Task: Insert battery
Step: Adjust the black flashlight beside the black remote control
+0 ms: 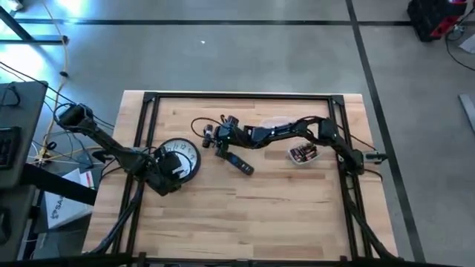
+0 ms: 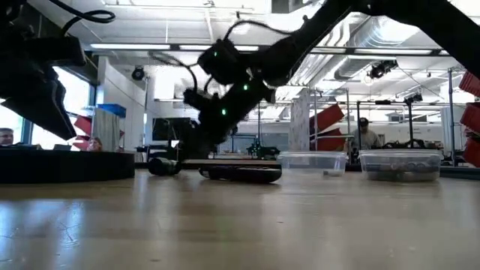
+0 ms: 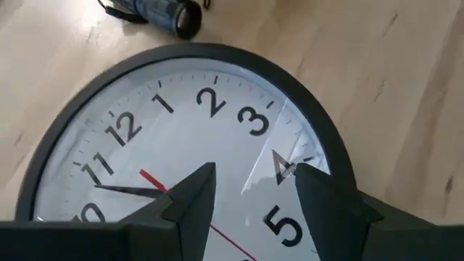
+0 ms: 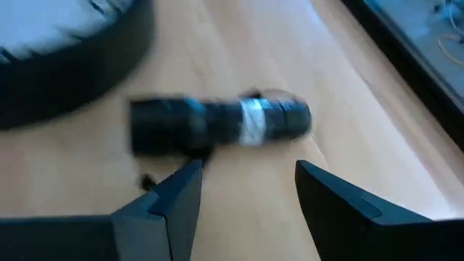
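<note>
Black flashlight (image 4: 221,125) before right tool (image 4: 246,190); high view: battery tub (image 1: 303,154).

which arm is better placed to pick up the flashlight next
Right, probably. The right gripper hangs open just short of the flashlight, which lies on the table. The left gripper is open over the clock, farther from it.

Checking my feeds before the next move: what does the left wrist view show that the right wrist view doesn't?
Only the left wrist view shows the clock face with its numerals and hands, seen past the open left gripper. Only the right wrist view shows the flashlight's full length, with a silver band, lying on the table ahead of the open right gripper. Both show the clock, the flashlight and the wooden table.
</note>
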You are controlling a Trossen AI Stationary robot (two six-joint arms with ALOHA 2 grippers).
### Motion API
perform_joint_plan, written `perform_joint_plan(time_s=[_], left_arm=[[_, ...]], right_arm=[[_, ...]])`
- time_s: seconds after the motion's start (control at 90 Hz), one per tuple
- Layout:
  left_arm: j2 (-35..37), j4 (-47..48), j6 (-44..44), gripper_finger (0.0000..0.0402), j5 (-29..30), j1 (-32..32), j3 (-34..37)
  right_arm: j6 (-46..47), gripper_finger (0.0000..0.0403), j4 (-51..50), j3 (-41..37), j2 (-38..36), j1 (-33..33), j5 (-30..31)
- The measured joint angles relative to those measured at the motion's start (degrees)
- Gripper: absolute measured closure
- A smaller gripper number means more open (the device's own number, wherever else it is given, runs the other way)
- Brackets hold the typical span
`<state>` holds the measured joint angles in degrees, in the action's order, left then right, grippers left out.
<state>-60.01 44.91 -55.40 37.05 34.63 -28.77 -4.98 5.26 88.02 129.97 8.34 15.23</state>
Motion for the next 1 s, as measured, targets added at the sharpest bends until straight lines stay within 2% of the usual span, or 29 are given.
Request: perform_joint_plan(time_s=[0.189,0.267,0.367,0.822,1.0], left_arm=[[0.0,-0.1,0.0,0.0229,2.2,0.0,0.0],[0.0,0.0,0.0,0.0229,3.0,0.0,0.0],[0.0,-0.1,0.5,0.0229,4.4,0.0,0.0],[0.0,-0.6,2.0,0.0229,6.9,0.0,0.0],[0.0,-1.3,2.1,0.0229,6.9,0.0,0.0]], right_arm=[[2.0,0.0212,6.3,0.1,0.5,-1.2,-8.2],[2.0,0.0212,7.8,0.0,1.5,-2.0,-8.8],[2.0,0.0212,9.6,0.0,3.0,-2.6,-7.6],[2.2,0.0212,10.4,0.0,4.4,-1.5,5.6],[0.0,0.0212,10.5,0.0,4.2,-1.0,5.2]])
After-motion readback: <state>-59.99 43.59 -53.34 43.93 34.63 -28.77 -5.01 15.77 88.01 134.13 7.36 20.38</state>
